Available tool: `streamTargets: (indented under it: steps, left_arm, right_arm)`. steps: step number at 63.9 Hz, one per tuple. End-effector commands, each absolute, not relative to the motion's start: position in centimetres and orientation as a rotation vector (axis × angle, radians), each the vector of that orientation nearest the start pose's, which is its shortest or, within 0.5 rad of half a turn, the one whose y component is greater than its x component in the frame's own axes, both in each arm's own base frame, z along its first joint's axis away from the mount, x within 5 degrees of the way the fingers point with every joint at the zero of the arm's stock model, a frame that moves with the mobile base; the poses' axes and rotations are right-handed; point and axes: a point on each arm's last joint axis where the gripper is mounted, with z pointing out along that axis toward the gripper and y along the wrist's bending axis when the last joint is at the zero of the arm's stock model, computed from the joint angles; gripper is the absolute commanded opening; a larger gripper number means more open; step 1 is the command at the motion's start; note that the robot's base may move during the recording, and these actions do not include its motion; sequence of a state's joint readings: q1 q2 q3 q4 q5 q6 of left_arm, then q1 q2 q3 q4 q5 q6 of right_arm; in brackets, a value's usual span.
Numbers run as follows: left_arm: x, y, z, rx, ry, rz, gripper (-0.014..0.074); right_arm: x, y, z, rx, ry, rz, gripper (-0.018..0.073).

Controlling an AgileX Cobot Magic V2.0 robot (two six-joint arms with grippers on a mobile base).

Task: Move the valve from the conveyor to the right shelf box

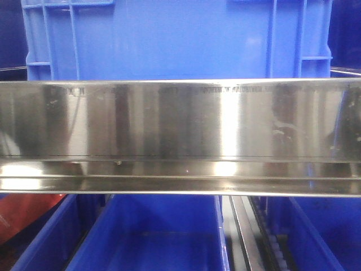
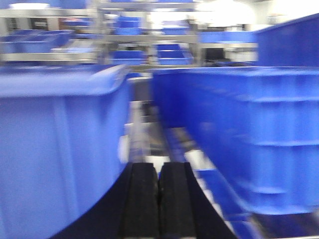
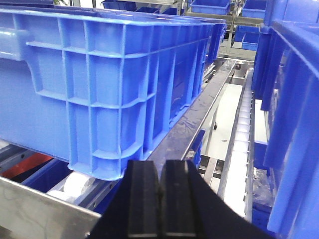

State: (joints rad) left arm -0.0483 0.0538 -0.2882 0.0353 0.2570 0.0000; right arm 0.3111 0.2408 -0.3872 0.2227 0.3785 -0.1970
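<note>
Although the front view fills with the broad mirror-like stainless-steel shelf rail (image 1: 180,121), a strip of roller conveyor shows, but no valve; a ribbed blue plastic crate (image 1: 175,39) sits above the rail and open blue bins (image 1: 152,237) below. From the left wrist, blurred, the left gripper (image 2: 158,199) is clenched on nothing between two blue crates. From the right wrist, the right gripper (image 3: 160,199) is likewise clenched empty beside the crate, over the rail. Neither arm carries anything, so my judgement is to back out carefully; crate walls crowd both.
</note>
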Motion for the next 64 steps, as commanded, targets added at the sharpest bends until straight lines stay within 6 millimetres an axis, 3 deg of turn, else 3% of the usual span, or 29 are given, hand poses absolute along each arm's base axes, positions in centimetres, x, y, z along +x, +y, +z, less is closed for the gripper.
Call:
streamTargets:
  steps: [1, 17, 21, 64]
  left_arm:
    - [4.8, 0.0, 26.8, 0.016, 1.481, 0.009, -0.0111]
    - [5.6, 0.0, 21.2, 0.007, 1.516, 0.02, -0.0111]
    - [5.6, 0.0, 21.6, 0.008, 1.457, 0.019, -0.0111]
    - [5.6, 0.0, 21.5, 0.008, 1.466, 0.019, -0.0111]
  right_arm:
    - [5.8, 2.6, 29.7, -0.316, 1.657, 0.295, -0.0162]
    - [5.8, 2.6, 29.7, -0.316, 1.657, 0.295, -0.0162]
    - [5.8, 2.6, 29.7, -0.316, 1.657, 0.295, -0.0162]
    - [5.8, 2.6, 29.7, -0.316, 1.657, 0.295, -0.0162]
